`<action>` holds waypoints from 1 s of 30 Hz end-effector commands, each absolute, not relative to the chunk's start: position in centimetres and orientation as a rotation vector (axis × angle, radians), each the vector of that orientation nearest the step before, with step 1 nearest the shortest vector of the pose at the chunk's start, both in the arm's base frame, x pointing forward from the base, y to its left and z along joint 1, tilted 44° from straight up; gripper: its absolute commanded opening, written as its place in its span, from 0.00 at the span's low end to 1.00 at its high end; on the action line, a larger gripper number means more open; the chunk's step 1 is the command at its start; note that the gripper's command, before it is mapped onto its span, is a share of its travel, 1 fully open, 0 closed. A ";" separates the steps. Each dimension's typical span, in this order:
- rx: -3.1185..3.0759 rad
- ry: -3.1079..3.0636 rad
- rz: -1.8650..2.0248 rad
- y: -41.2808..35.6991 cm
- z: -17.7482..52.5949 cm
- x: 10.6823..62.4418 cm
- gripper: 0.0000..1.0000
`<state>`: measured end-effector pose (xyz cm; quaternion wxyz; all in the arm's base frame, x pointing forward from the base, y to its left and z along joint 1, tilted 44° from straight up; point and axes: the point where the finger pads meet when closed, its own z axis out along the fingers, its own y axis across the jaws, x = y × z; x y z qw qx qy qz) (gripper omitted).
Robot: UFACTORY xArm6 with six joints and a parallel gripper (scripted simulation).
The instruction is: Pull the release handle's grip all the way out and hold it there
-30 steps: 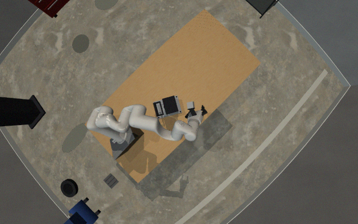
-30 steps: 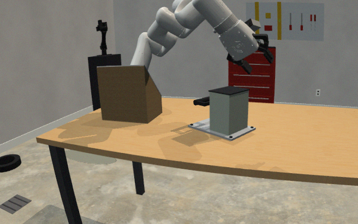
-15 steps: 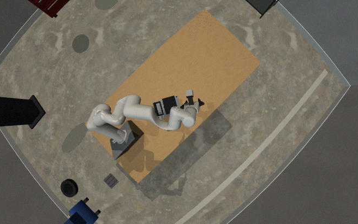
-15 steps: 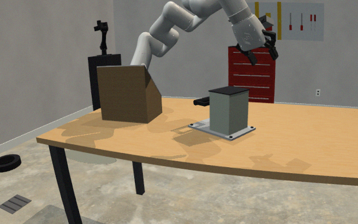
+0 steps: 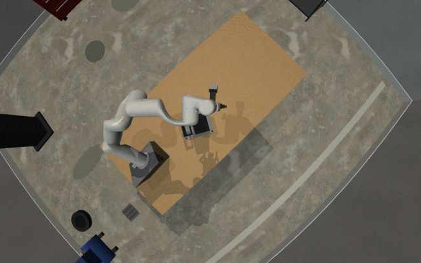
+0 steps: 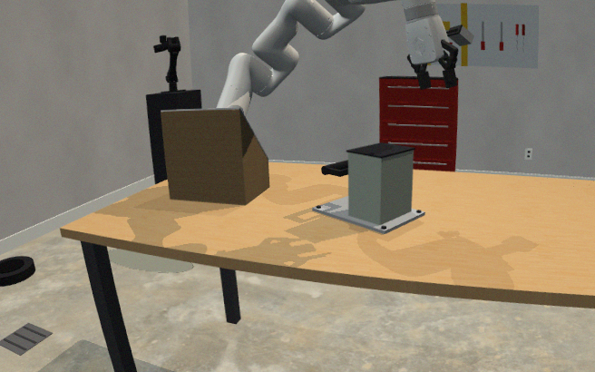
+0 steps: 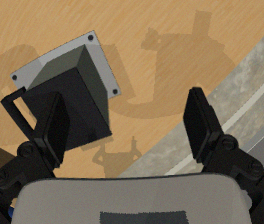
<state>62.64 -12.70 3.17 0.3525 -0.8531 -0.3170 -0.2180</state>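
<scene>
Just right of centre in the exterior view: release handle's grip (image 6: 335, 168), a stiff dark bar off the housing (image 6: 379, 187), spring-loaded, best clamped mid-bar. Upper right: gripper (image 6: 434, 73) high above the surface (image 6: 498, 239), jaws wide, holding nothing.

No readable text, brand, number or sign shows anywhere. The wall board (image 6: 498, 36) carries only red and yellow bars, with no lettering that can be made out.
</scene>
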 end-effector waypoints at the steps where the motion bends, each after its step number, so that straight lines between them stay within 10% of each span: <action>1: -2.311 -0.760 -0.451 -10.9 6.2 61.6 1.00; 30: -2.900 -0.292 0.057 -1.2 21.7 47.3 1.00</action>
